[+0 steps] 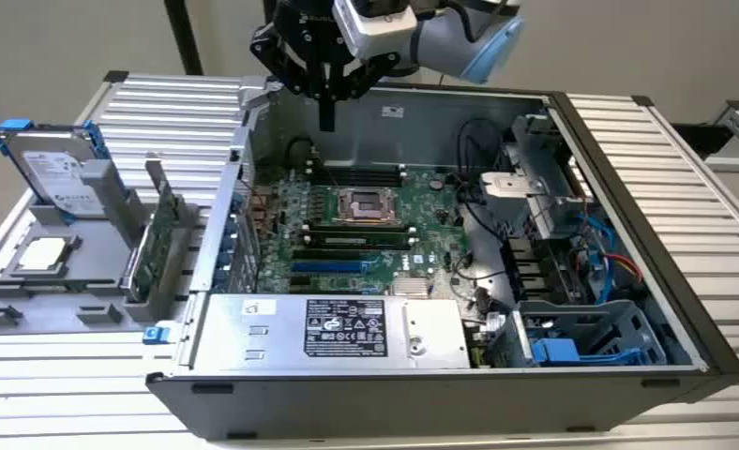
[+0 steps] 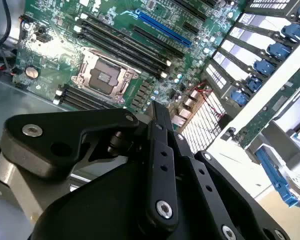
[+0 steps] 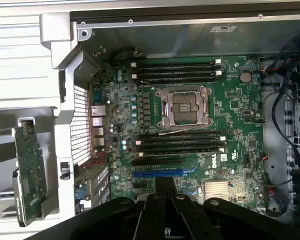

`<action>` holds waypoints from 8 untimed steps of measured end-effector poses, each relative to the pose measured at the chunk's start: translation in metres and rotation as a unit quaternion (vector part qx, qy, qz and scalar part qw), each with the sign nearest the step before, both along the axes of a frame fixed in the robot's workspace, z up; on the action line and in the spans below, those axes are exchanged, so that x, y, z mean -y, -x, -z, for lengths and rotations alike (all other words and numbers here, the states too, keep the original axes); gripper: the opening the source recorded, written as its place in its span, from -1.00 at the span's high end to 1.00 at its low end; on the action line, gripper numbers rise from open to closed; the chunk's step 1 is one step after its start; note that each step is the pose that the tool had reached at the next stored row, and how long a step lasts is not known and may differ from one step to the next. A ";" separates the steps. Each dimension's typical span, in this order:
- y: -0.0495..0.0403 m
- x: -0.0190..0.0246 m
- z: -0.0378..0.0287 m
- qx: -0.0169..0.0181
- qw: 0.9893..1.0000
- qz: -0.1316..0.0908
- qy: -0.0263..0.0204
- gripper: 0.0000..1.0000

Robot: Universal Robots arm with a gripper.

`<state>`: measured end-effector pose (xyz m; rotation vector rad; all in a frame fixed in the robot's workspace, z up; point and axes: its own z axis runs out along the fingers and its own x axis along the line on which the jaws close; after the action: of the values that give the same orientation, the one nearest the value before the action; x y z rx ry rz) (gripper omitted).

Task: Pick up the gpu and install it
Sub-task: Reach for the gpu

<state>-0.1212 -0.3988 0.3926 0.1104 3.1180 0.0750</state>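
Black-linkage gripper [image 3: 165,186], pinched shut on nothing, hangs over the green motherboard [image 3: 190,130] in the open grey case [image 3: 165,37]. Thin green gpu card [image 3: 29,170] stands in the grey holder [image 1: 95,295] beside the case: not picked, installation wholly outstanding.

bright even light, soft shadows, slight glare

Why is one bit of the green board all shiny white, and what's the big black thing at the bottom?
In the second wrist view, glare bleaches the motherboard beside the empty processor socket. In both wrist views, the black shape is the gripper, close to the camera and dark against the bright board. In the exterior view, the light is even, with soft shadow inside the case.
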 end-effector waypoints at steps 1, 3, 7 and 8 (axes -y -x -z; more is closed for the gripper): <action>0.0000 0.0000 0.0000 0.000 1.000 0.000 0.000 1.00; 0.0000 0.0000 0.0000 0.000 1.000 0.000 0.000 1.00; 0.0000 0.0000 0.0000 0.000 1.000 0.000 0.000 1.00; 0.0000 0.0000 0.0000 0.000 1.000 0.000 0.000 1.00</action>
<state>-0.1212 -0.3988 0.3926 0.1104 3.1180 0.0750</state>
